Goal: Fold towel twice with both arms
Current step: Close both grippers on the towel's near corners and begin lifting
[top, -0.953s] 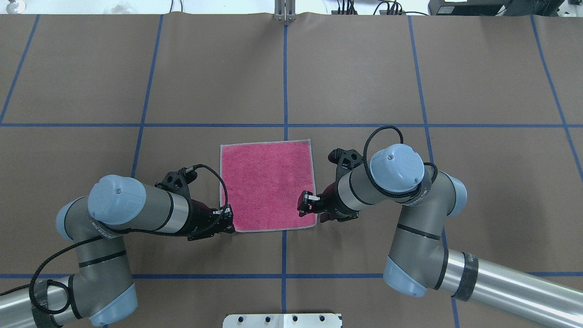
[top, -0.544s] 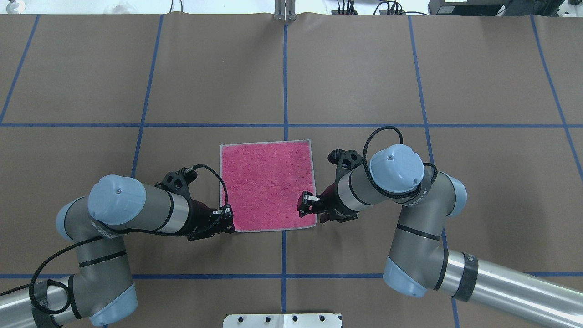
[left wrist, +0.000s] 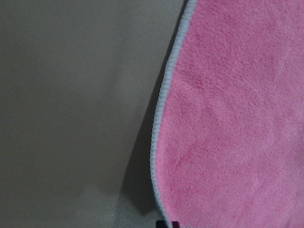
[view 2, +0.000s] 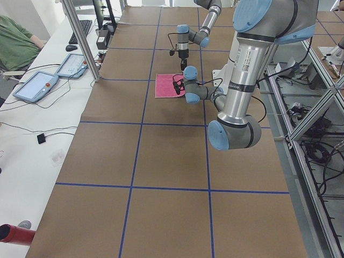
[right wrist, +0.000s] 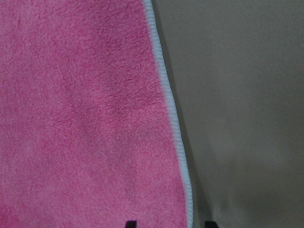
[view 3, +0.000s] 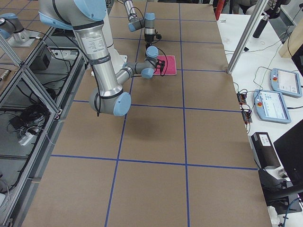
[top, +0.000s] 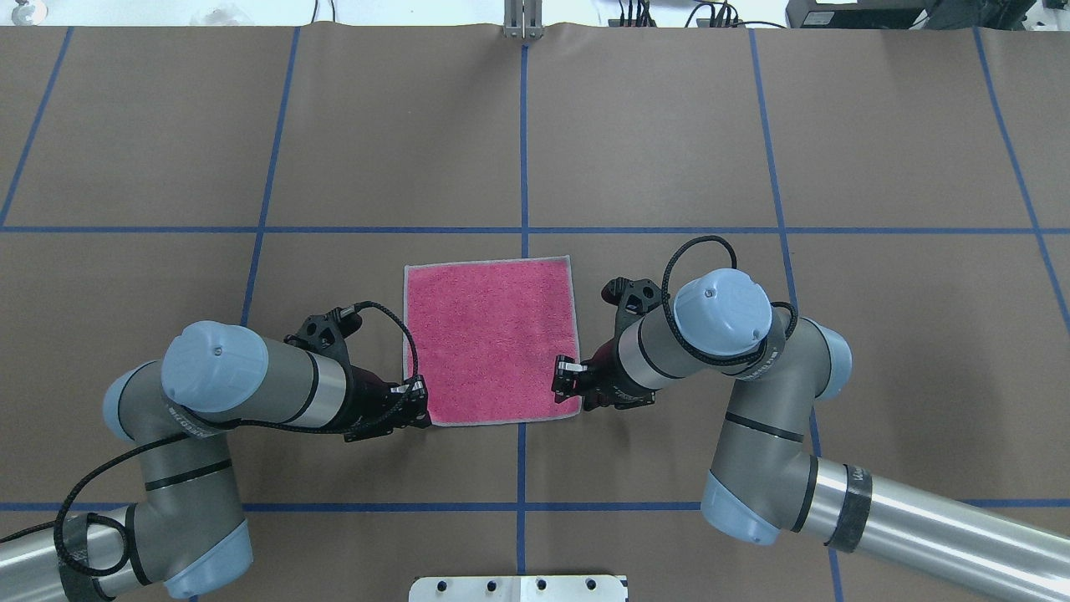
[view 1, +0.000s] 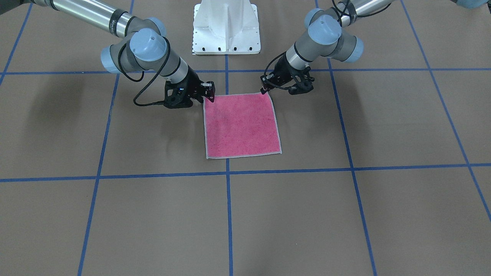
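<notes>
The towel point(top: 491, 343) lies flat and pink side up on the brown table, with a light border all round. My left gripper point(top: 415, 400) sits low at its near left corner; in the left wrist view the fingertips point(left wrist: 166, 223) meet at the towel's point(left wrist: 228, 118) slightly raised edge, shut on it. My right gripper point(top: 567, 382) is at the near right corner, open. In the right wrist view its two tips stand apart on either side of the towel's point(right wrist: 80, 118) border. The front-facing view shows the towel point(view 1: 241, 126) with the left gripper point(view 1: 264, 89) and right gripper point(view 1: 209, 96) at its far corners.
The white pedestal base point(view 1: 226, 27) stands just behind the towel on the robot's side. Blue tape lines point(top: 522, 150) grid the brown table cover. A side desk with tablets point(view 2: 35, 86) and a seated person point(view 2: 16, 37) lies beyond the table's far edge.
My right arm has barely moved, its gripper still at the towel's near right corner. The left arm and the towel have not moved.
</notes>
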Robot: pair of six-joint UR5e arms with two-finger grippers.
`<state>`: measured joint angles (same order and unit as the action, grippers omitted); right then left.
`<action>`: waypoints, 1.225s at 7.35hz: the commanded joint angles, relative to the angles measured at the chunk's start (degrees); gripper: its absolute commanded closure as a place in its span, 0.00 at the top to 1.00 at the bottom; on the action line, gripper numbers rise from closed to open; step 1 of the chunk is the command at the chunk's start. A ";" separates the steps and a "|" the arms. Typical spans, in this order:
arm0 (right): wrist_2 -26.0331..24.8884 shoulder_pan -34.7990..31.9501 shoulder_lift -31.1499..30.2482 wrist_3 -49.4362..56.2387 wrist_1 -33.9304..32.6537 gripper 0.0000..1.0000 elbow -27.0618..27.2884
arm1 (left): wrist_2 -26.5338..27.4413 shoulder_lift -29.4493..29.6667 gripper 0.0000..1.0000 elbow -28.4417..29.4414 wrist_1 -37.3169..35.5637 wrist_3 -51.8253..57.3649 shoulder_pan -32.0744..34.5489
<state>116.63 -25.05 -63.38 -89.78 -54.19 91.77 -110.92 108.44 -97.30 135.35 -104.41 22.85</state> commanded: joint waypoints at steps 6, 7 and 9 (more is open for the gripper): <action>0.79 -0.52 -0.33 -0.49 -0.12 0.00 3.74 | -0.17 0.80 0.00 -0.17 0.44 0.09 -0.09; 1.75 -0.78 -1.29 -0.49 -0.56 0.00 6.12 | -0.43 1.24 0.00 -1.22 0.44 0.09 0.00; 2.37 -0.79 -2.00 -0.49 -0.13 0.00 6.49 | -3.31 1.16 0.00 -2.98 0.26 0.17 0.09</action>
<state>118.58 -25.79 -64.87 -90.26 -54.52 97.76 -112.38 109.59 -99.35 135.63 -104.31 22.86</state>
